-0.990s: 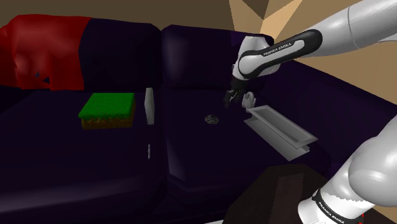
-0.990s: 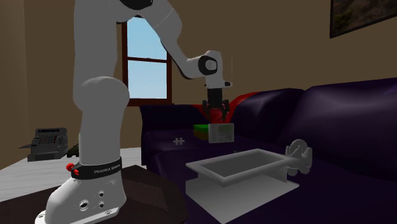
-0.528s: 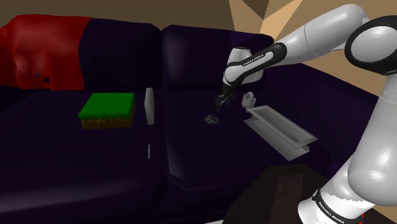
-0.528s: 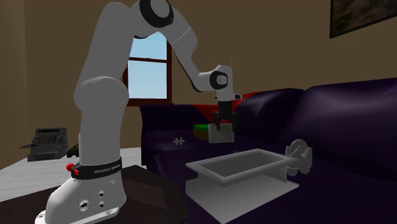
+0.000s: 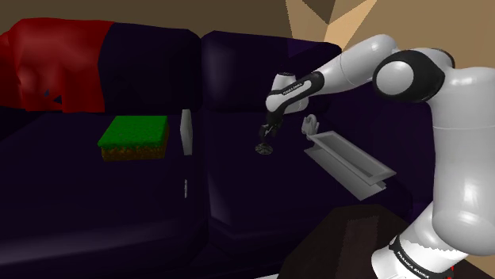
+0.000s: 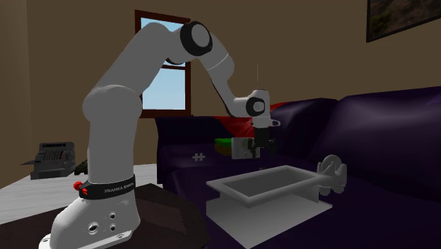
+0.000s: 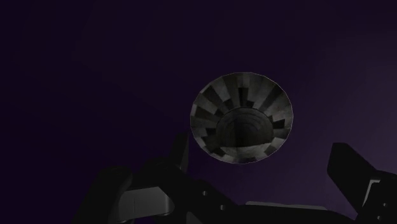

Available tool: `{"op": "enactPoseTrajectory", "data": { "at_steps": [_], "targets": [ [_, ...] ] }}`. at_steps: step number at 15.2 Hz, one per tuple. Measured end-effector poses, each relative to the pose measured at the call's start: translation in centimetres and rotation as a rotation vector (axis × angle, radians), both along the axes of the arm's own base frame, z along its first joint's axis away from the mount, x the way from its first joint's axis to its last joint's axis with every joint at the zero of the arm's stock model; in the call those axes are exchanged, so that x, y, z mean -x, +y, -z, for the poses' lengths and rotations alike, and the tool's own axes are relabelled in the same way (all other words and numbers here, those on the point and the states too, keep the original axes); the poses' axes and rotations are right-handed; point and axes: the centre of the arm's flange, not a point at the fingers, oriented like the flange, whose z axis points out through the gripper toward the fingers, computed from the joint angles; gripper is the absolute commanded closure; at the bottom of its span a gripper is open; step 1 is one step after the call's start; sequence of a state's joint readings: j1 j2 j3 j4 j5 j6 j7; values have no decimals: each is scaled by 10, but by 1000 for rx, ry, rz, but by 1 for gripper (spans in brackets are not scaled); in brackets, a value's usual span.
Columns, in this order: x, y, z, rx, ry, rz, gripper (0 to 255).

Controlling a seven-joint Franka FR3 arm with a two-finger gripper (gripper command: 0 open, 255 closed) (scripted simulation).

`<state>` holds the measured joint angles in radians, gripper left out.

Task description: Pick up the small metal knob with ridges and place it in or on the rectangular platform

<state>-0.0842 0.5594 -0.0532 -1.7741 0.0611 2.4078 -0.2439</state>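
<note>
Black two-finger gripper (image 5: 266, 140) hovering just above small grey ridged round knob (image 7: 242, 118), fingers standing apart, gripping nothing. Knob lying on dark purple sofa seat (image 5: 238, 190), near white rectangular platform (image 5: 349, 158), on shoulder view's left of it.

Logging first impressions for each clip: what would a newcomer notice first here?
The white arm reaching over the dark purple sofa, its open pincer just over the ridged knob. Then, in the shoulder view, the green-topped block on the left cushion and the pale rectangular platform right of the knob.
</note>
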Motion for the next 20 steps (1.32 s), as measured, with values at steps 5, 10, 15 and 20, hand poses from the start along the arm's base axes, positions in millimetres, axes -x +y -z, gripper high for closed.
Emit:
{"op": "enactPoseTrajectory", "data": {
  "at_steps": [5, 10, 15, 20],
  "targets": [
    [-8, 0, 31, 0, 0, 1, 0],
    [-10, -1, 49, 0, 0, 1, 0],
    [-10, -1, 50, 0, 0, 1, 255],
    [-10, -1, 50, 0, 0, 1, 255]
  ]
}}
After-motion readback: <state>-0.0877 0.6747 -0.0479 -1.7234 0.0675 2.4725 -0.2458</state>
